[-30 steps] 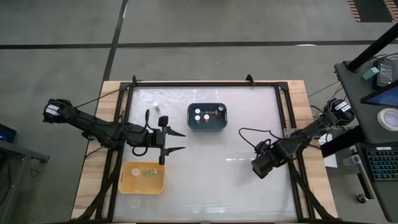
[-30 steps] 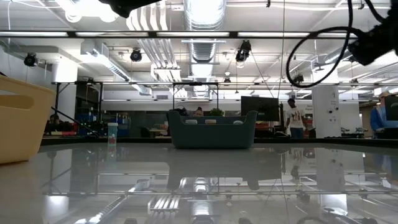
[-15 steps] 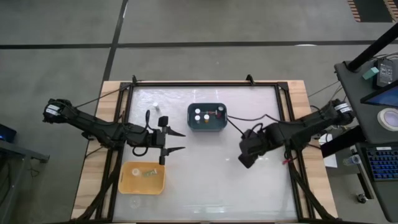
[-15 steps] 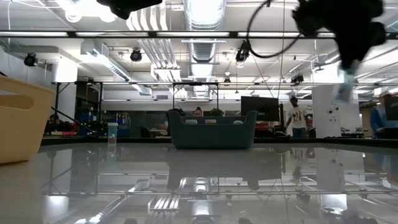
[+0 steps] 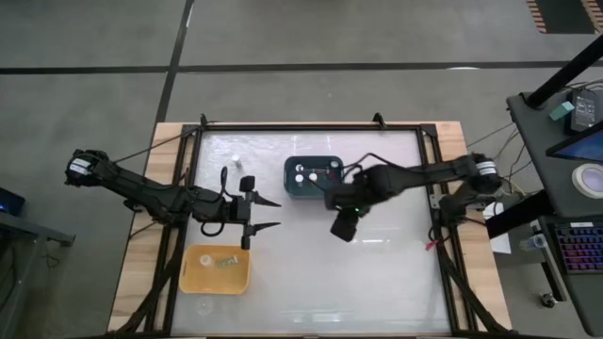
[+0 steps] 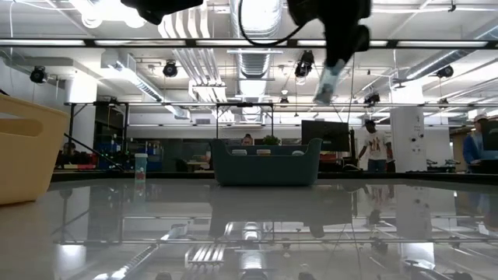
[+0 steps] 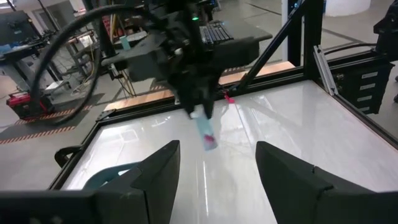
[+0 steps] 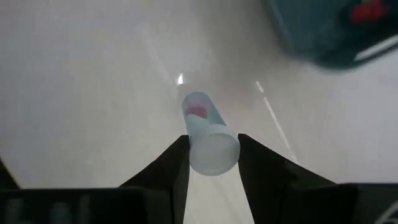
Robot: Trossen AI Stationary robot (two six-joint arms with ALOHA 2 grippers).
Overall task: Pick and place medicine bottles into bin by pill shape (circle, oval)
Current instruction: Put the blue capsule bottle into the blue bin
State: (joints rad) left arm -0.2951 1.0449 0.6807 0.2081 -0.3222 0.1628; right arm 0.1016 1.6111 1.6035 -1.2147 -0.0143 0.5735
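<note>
My right gripper [image 5: 341, 229] hangs over the middle of the table, just near of the teal bin [image 5: 314, 188], shut on a small clear bottle [image 8: 202, 121] with a white cap and a red pill inside. The bottle also shows in the left wrist view [image 7: 205, 132] and the low view [image 6: 327, 82]. The teal bin holds white-capped bottles [image 5: 300, 173]. Another small bottle [image 5: 236, 165] stands upright on the table at the far left. My left gripper [image 5: 273, 214] is open and empty, left of centre, above the yellow bin [image 5: 203, 278]. My right gripper pinches the bottle at its white cap end [image 8: 213, 151] between its two fingers [image 8: 169, 167]. The fingers come from above, pointing down. The bottle hangs below them, slightly tilted, lifted well clear of the table.
The yellow bin at the near left holds a small item [image 5: 226, 262]. A black frame rail [image 5: 292, 125] runs along the table's far edge. The white table top [image 5: 377, 282] lies bare at the near right. People stand in the room beyond the table [image 6: 370, 148].
My right gripper has swung from the table's near right toward its left and a little toward the far edge, ending near the teal bin. It has carried the bottle along, lifted clear of the table the whole way.
</note>
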